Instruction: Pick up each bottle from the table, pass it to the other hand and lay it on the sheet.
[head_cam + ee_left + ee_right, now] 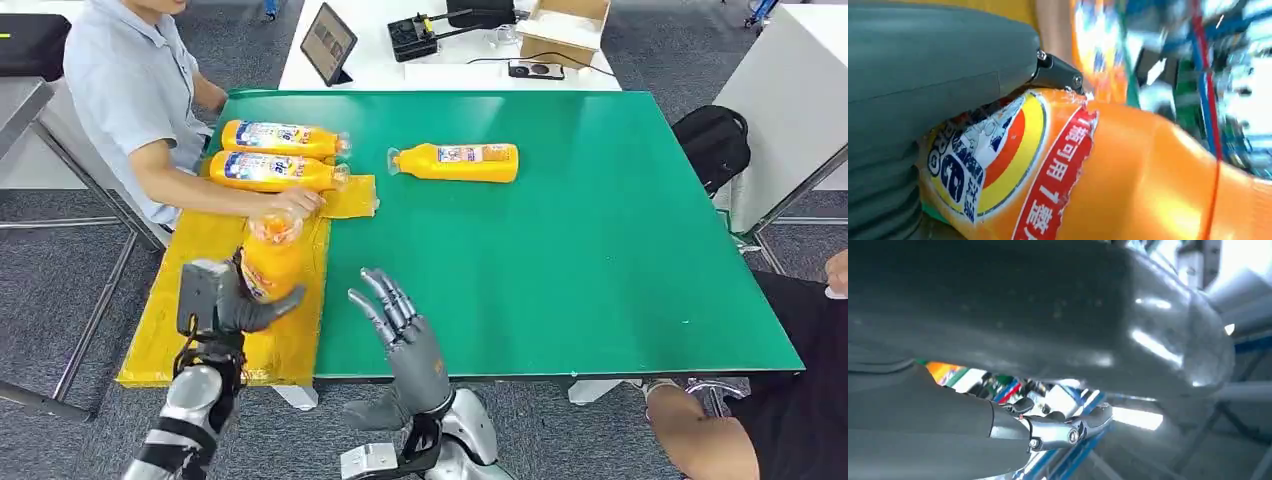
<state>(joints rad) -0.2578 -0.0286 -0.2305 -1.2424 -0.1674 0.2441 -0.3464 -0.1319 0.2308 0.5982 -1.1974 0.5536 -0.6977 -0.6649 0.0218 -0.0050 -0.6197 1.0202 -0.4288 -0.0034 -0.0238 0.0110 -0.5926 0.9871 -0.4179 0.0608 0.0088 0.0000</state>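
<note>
Left hand [215,300] grips bottle [270,262] over sheet [200,300]; right hand [405,335] empty, fingers spread

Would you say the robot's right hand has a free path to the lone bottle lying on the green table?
Probably yes: the right hand is open and holds nothing, and bare green table lies between it and the lone bottle, though its reach looks uncertain.

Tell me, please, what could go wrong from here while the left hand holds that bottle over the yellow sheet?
The person's hand rests on the yellow sheet just beyond the held bottle, so the left hand might bump it when laying the bottle down. Two bottles already lie at the sheet's far end; the new one could roll into them.
</note>
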